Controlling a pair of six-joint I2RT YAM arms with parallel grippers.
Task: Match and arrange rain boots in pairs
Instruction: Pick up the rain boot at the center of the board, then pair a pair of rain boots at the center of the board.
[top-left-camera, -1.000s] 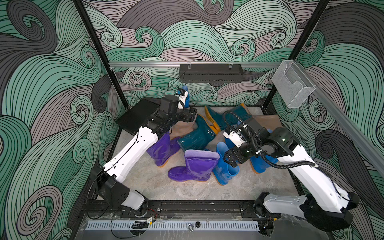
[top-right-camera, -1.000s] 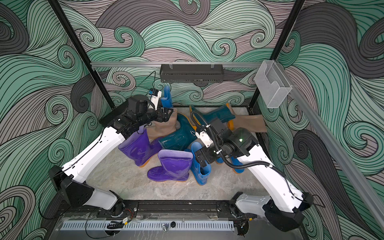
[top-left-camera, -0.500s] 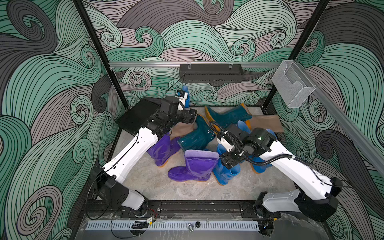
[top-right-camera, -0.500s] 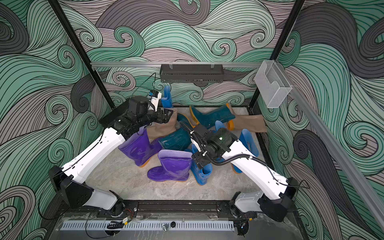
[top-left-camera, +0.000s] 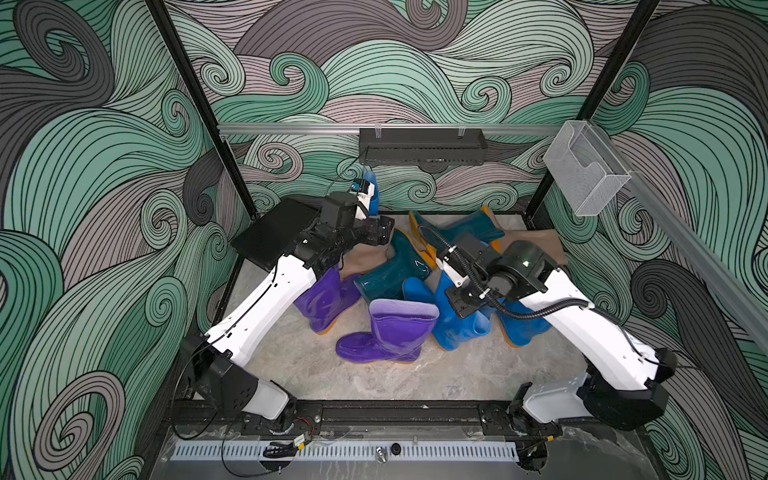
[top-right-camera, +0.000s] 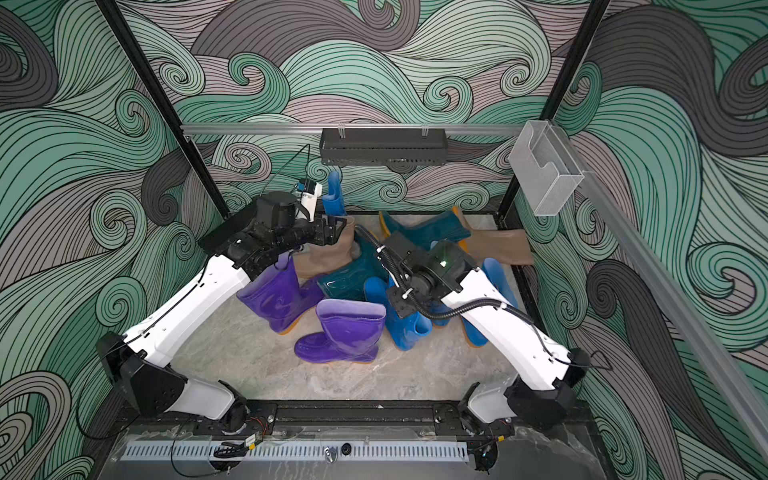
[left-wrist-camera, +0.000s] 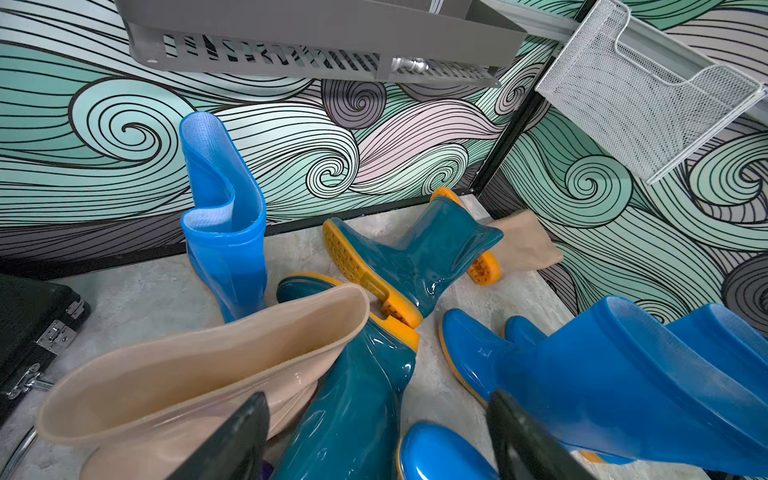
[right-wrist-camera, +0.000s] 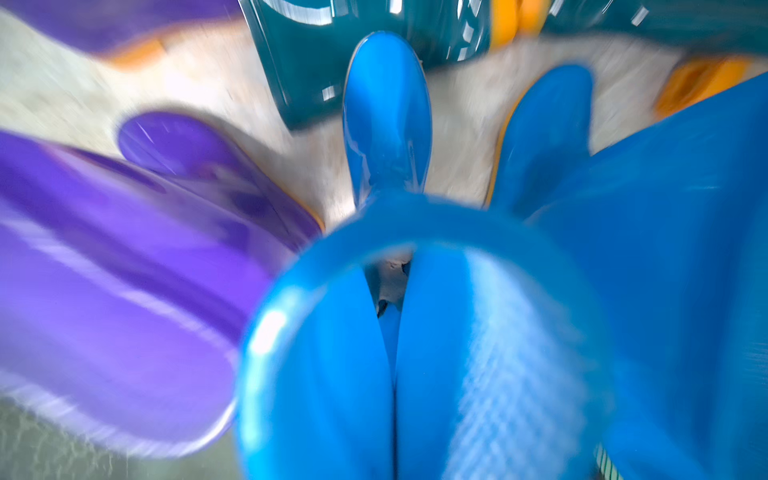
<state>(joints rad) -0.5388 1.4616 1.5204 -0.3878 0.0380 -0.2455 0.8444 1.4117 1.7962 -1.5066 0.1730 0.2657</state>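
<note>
Glossy rubber rain boots with orange-yellow soles are heaped at the middle of the marbled worktop. Two purple boots are seen at the near left of the heap, with two dark teal boots and two beige boots farther back. A far blue boot is stood alone by the far wall.

A black case is laid at the far left. A dark shelf and a mesh holder are hung on the walls.

The near blue boot is hemmed in by the upright purple one on its left and another blue one on its right. Its shaft mouth is seen pinched flat under the right gripper, whose jaws, themselves hidden, are closed together on the rim. The left gripper is poised over a beige shaft and a teal boot, with its jaws apart and nothing clasped.
</note>
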